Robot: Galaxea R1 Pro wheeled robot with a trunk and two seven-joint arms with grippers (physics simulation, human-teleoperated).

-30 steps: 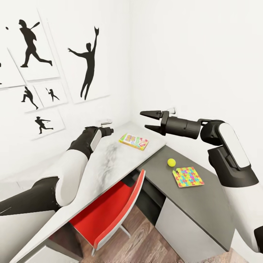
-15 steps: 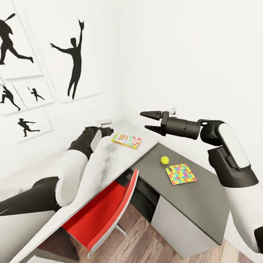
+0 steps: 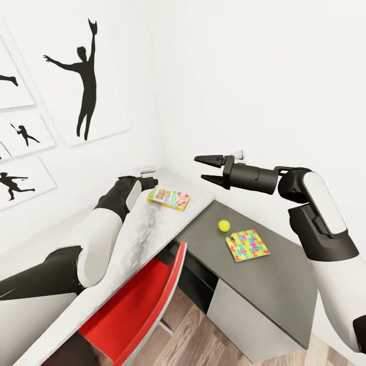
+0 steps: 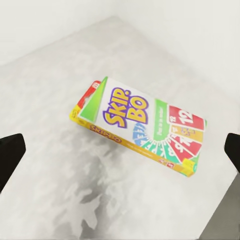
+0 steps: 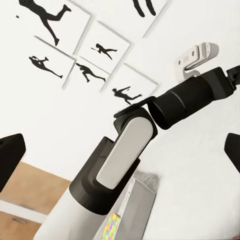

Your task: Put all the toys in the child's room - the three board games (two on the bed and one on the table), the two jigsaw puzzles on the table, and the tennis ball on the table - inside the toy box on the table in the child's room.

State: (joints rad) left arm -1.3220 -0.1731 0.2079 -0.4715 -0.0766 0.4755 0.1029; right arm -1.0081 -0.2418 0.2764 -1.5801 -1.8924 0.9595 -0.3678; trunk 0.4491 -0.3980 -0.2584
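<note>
Walls (image 3: pixel 244 76) were white, meeting in a corner; the left one carried black silhouette pictures (image 3: pixel 84 81). Floor (image 3: pixel 193 330) was wood plank.

Table (image 3: pixel 147 229): pale top running into the corner, with a lower dark grey wing (image 3: pixel 264 284) to its right. Grey box, likely the toy box, behind the left arm.

Chair (image 3: pixel 137 305): red, pushed in under the pale top.

Left arm (image 3: pixel 96 234): reached along the pale top toward the corner. Left gripper (image 4: pixel 120 150): fingers spread wide at both edges of the left wrist view, nothing between them, held above the board game.

Right arm (image 3: pixel 315 213): raised over the wing. Right gripper (image 3: pixel 209 169): fingers spread, empty, well above the table near the corner.

Board game (image 3: pixel 169 197): "SKIP BO" box, lying flat on the pale top near the corner, close ahead of the left gripper.

Puzzle (image 3: pixel 247 244): multicoloured square, flat on the wing.

Ball (image 3: pixel 223 225): yellow-green, on the wing just beside the puzzle, on its corner-ward side.
</note>
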